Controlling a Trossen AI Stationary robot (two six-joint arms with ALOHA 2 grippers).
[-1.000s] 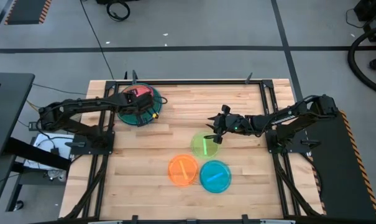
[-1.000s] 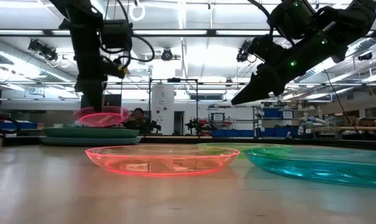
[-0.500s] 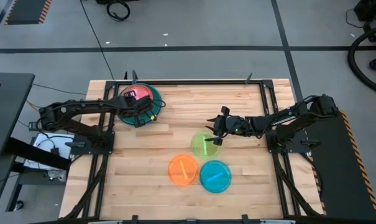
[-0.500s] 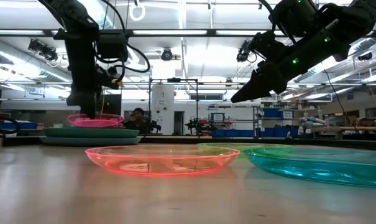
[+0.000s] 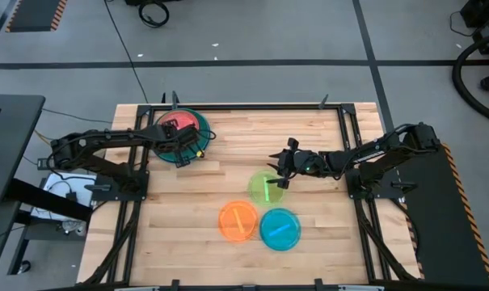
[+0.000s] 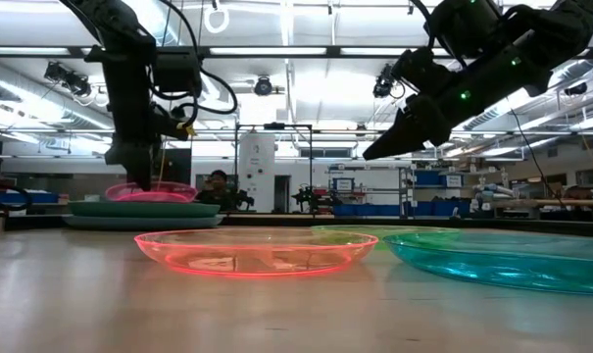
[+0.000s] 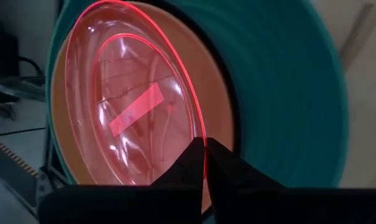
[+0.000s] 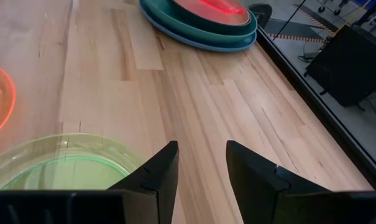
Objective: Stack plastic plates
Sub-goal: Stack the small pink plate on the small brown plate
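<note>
A stack of plates [image 5: 178, 133] stands at the table's far left: blue and teal large plates [image 6: 144, 211], a tan one [image 7: 220, 118], and a translucent pink plate [image 7: 132, 112] on top. My left gripper [image 5: 191, 150] is shut on the pink plate's rim. The green plate [image 5: 266, 188], orange plate [image 5: 238, 220] and light blue plate [image 5: 280, 229] lie flat on the wood near the middle. My right gripper [image 5: 275, 162] hangs open in the air above the green plate's far edge [image 8: 57, 162], touching nothing. My left gripper pinches the pink plate's rim [image 7: 203, 134] between its two fingers, on the side of the plate toward the table's near right. The fingers [image 6: 139, 175] come from above, pointing down. The pink plate [image 6: 151, 191] lies on the stack, roughly level.
Bare wood lies between the stack and the three loose plates, and along the table's right side. A black frame [image 5: 228, 105] runs around the table's edges. Shelves and equipment stand in the room beyond the far edge.
My left gripper has come down and shifted a little toward the table's left, bringing the pink plate from hovering above the stack down onto it; it stays shut on the rim. My right gripper has kept almost still.
</note>
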